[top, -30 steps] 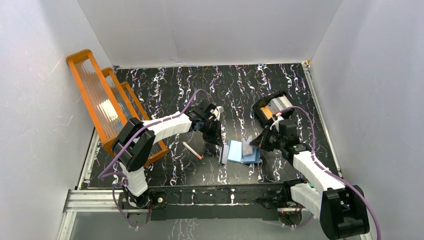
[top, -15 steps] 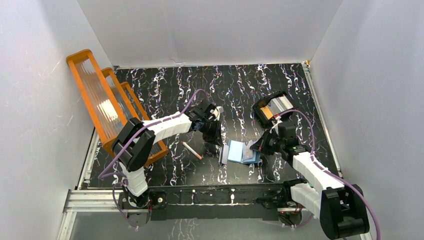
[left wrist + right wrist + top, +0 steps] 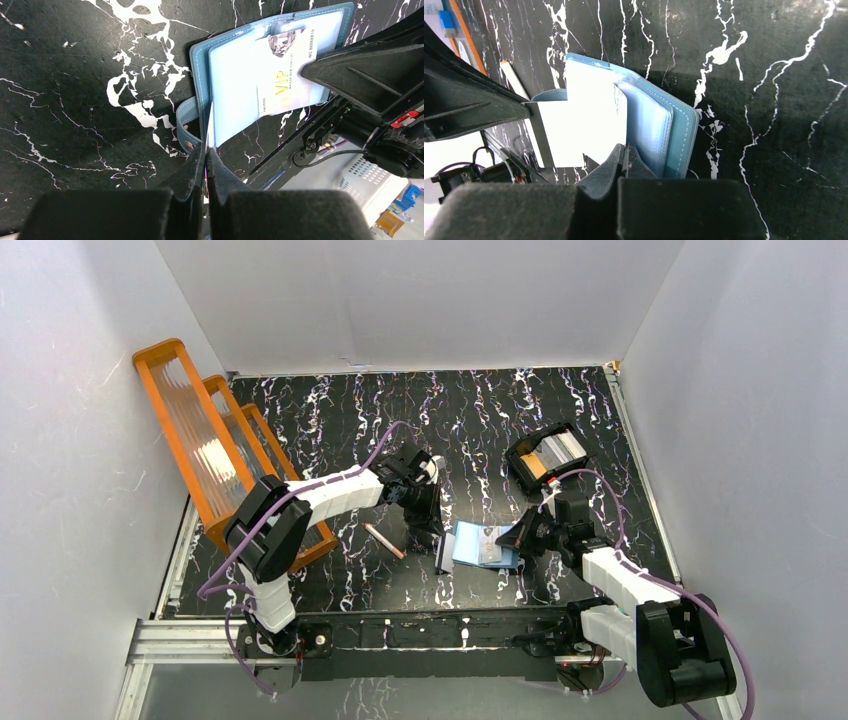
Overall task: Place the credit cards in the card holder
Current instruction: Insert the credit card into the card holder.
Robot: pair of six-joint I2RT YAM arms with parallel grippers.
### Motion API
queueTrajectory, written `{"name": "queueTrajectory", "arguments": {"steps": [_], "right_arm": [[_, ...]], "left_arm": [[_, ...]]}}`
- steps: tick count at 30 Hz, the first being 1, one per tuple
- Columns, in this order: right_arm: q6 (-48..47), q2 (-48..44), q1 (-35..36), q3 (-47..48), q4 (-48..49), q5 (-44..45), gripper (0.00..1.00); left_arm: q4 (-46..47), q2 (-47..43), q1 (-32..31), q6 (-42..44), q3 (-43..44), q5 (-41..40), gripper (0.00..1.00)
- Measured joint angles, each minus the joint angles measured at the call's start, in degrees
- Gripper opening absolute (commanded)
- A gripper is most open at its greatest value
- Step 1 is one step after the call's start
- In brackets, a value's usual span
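Left wrist view showed the left pincer (image 3: 205, 152) clamped on the open card holder (image 3: 232, 85); the right pincer (image 3: 624, 150) pinched a silver credit card (image 3: 282, 80) lying across it.

You see your teal card holder (image 3: 465, 545) lying open and flat, front middle, a white VIP credit card (image 3: 287, 70) across its pale blue pocket page, orange and silver cards (image 3: 553, 454) side by side behind.
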Motion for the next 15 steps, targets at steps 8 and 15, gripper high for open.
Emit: {"name": "queueTrajectory", "arguments": {"steps": [8,15], "right_arm": [[0.63,2.12,0.00,-0.83,4.66,-1.44,0.00],[2.47,3.04,0.00,-1.99,8.00,-2.19,0.00]], "left_arm": [[0.28,0.57,0.00,0.02,-0.66,0.00,0.00],[0.44,1.01,0.00,0.02,-0.85,0.02,0.00]]}}
